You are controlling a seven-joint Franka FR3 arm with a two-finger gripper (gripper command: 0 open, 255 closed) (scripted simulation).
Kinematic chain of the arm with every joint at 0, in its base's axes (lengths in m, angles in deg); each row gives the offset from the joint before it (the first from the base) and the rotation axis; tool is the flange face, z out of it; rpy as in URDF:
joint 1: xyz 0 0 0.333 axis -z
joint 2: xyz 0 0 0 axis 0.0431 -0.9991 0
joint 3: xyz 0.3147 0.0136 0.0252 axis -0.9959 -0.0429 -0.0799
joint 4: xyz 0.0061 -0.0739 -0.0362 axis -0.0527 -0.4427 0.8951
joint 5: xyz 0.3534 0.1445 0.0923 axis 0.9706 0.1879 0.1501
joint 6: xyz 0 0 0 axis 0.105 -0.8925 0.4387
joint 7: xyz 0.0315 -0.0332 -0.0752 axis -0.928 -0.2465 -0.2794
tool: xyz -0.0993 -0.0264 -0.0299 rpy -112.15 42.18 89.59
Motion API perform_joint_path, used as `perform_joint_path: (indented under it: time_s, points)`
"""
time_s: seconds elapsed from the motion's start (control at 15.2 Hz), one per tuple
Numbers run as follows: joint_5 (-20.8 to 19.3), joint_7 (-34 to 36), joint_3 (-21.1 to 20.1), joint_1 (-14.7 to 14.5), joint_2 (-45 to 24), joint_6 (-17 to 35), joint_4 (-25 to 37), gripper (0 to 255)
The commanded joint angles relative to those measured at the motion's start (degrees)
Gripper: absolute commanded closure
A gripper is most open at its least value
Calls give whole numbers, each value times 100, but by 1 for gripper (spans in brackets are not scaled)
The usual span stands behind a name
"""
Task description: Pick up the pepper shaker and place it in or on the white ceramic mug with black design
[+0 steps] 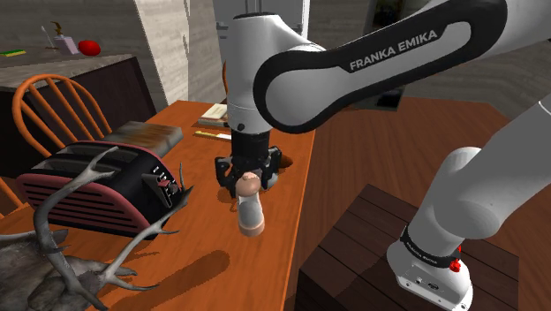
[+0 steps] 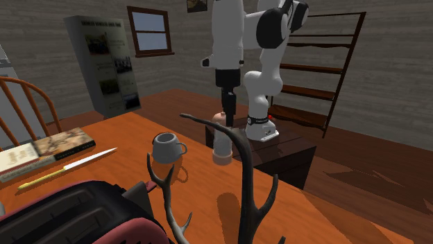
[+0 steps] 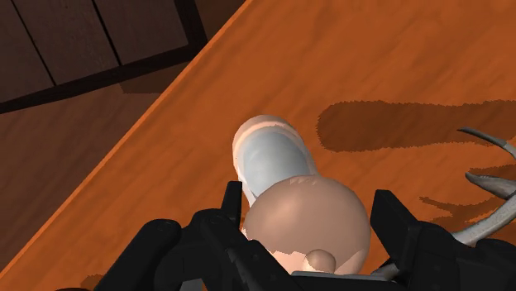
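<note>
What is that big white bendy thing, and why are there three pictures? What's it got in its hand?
It's a robot arm with a black hand. One picture looks from beside its stand, one faces it across the table, and one comes from a camera on the hand itself. On the orange table are a pale mug, a toaster, antlers, a book and a knife. The hand grips the pepper shaker by its round top.

Shows gripper (image 1: 248, 179) clamped on shaker (image 1: 252, 210) top, shaker upright near table (image 1: 247, 283) edge. Shows toaster (image 1: 106, 187), antlers (image 1: 84, 238) at left, chair (image 1: 49, 104) behind, stand (image 1: 371, 252) lower right.
</note>
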Motion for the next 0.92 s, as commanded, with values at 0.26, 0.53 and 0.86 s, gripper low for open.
perform_joint_path:
  time_s: [0.26, 0.53, 0.86]
  points:
    - [-10, 13, 92, 6, 144, -485, 345, 255]
    - [-33, 36, 142, 18, 190, -797, 612, 255]
    - [-69, 73, 197, 37, 216, -1180, 972, 255]
